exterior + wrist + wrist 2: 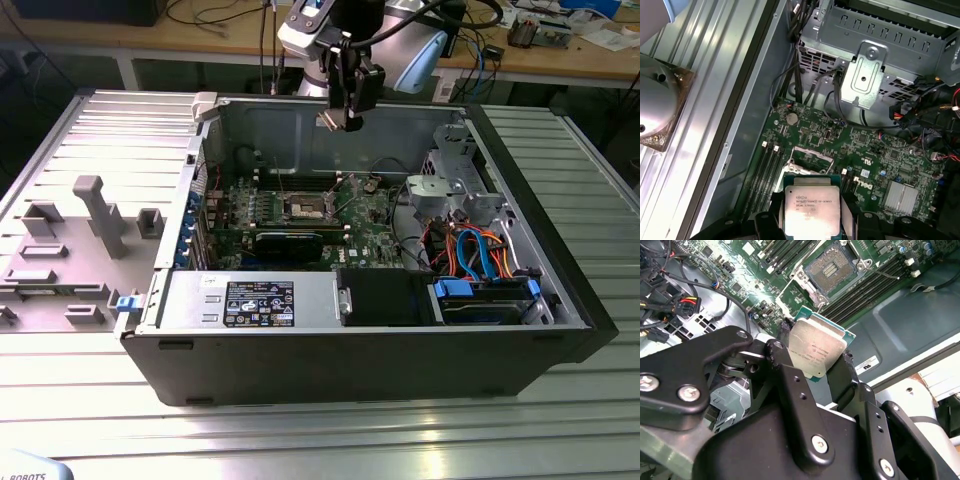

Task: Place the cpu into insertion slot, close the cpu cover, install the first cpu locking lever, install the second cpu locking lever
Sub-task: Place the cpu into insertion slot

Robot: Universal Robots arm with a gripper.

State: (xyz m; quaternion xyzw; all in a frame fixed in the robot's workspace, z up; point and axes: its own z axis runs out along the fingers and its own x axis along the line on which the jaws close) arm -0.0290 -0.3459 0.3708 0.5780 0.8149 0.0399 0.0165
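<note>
From my station I see the gripper hanging above the open computer case, near its back wall and well clear of the green circuit board on the floor of the case. The claw is pinching the cpu, which in the exterior view is just a small pale patch at the fingertips. Both wrist views give me a far better look at it. The cpu is a thin, flat square with a dull silver metal lid. The lid's corners are slightly stepped, and there are a few lines of fine dark print across its face. A narrow green border of carrier board peeks out around the lid. The black fingers press on two opposite edges of the chip, so its silver face is open to the camera. In the first wrist view the cpu sits square between the two finger ends, with the board below it. The insertion slot lies down on the board, apart from the chip. Its dark, pin-filled centre is uncovered and ringed by silver metal. In the exterior view the slot is below the gripper and nearer the camera.
</note>
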